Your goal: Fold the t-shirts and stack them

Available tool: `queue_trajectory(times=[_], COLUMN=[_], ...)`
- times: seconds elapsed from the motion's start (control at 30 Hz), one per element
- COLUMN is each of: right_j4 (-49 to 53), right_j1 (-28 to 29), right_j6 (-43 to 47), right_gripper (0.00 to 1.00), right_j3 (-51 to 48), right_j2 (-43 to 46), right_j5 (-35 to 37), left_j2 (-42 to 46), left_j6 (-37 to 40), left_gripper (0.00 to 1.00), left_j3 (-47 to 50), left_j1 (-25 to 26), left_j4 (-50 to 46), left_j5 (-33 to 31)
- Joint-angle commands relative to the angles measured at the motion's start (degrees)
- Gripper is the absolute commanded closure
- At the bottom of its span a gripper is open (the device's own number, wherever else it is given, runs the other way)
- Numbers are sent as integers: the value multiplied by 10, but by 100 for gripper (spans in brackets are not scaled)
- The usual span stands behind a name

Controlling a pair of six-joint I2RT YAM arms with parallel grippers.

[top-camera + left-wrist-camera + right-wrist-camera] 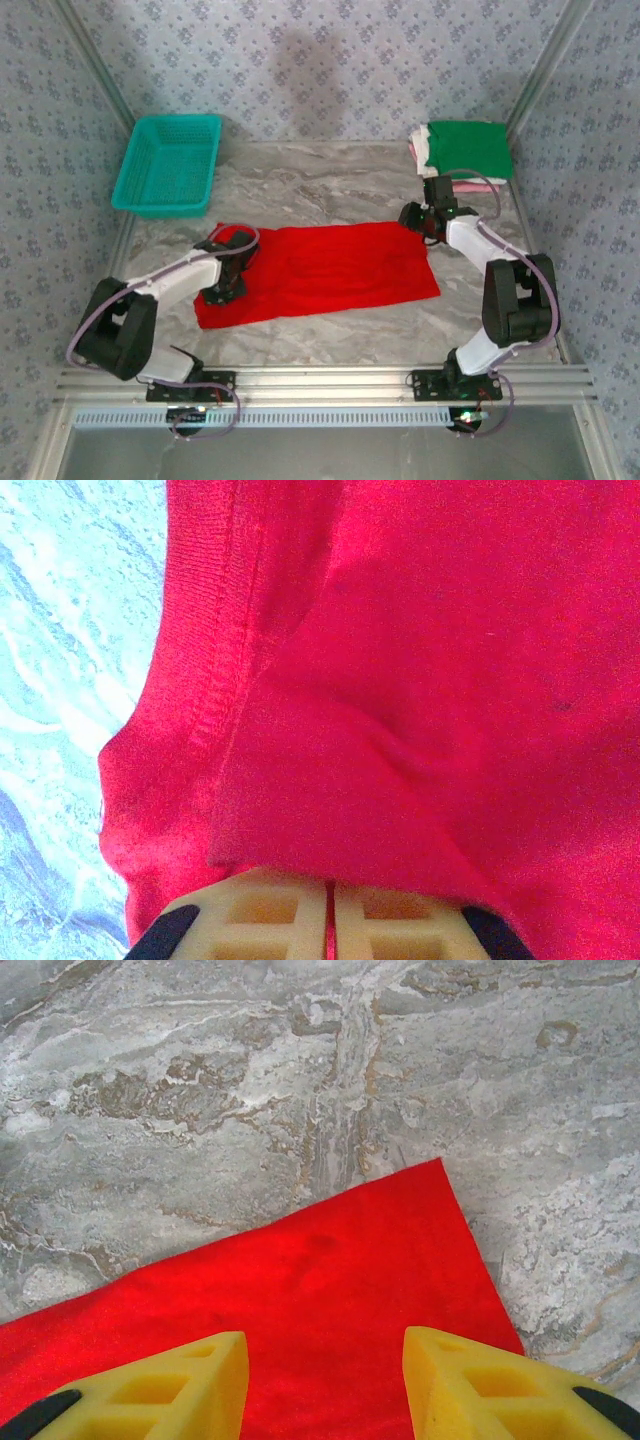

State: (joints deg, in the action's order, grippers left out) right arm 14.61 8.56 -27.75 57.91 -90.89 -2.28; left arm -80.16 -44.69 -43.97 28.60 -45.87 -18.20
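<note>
On the middle of the marble counter (330, 180) the red t-shirt (330, 265) lies spread flat as a wide rectangle. At its near left corner the left fingers (290, 915) are pressed together, pinching a fold of the red cloth just beside a stitched hem. Over the far right corner the right fingers (470, 1380) hang spread apart and hold nothing, with the cloth's point lying between and below them. Just behind that arm, in the counter's far right corner, sits a stack of folded t-shirts (468, 148), green on top with white and pink edges beneath; the arm's cable crosses its near edge. A teal basket (168, 165) stands far left, only a small gap from the red cloth.
</note>
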Motion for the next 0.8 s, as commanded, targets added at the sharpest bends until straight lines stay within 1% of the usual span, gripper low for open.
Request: queue_trajectory(times=[0.0, 0.07, 0.13, 0.23, 0.3, 0.33, 0.4, 0.43, 0.5, 0.53, 0.67, 0.77], right_j4=[15, 17, 21, 41, 56, 59, 54, 50, 51, 50, 51, 45], right_j1=[3, 4, 6, 18, 30, 35, 42, 42, 40, 35, 27, 18], right_j6=[11, 14, 18, 36, 46, 45, 38, 32, 16, 7, -23, -35], right_gripper=[53, 53, 53, 59, 88, 100, 100, 100, 100, 100, 100, 100], right_j3=[22, 26, 32, 50, 63, 66, 63, 63, 69, 71, 71, 60], right_j2=[-15, -20, -25, -41, -56, -64, -77, -87, -108, -120, -144, -146], right_j5=[5, 2, -2, -6, -2, 5, 12, 11, -2, -13, -20, -23], left_j2=[50, 78, 108, 158, 171, 170, 153, 132, 82, 53, -50, -111], left_j6=[-33, -39, -44, -28, -6, 7, 43, 53, 62, 64, 39, 27], left_gripper=[88, 78, 77, 76, 81, 84, 84, 83, 89, 90, 93, 95], left_j3=[7, 3, -7, -35, -65, -81, -101, -111, -130, -133, -143, -145], left_j1=[5, 6, 6, -8, -16, -16, -17, -23, -33, -33, -56, -62], left_j4=[-26, -40, -55, -56, -48, -40, -1, 20, 59, 88, 161, 200], left_j5=[-23, -39, -61, -71, -75, -86, -89, -76, -41, -33, 15, 30])
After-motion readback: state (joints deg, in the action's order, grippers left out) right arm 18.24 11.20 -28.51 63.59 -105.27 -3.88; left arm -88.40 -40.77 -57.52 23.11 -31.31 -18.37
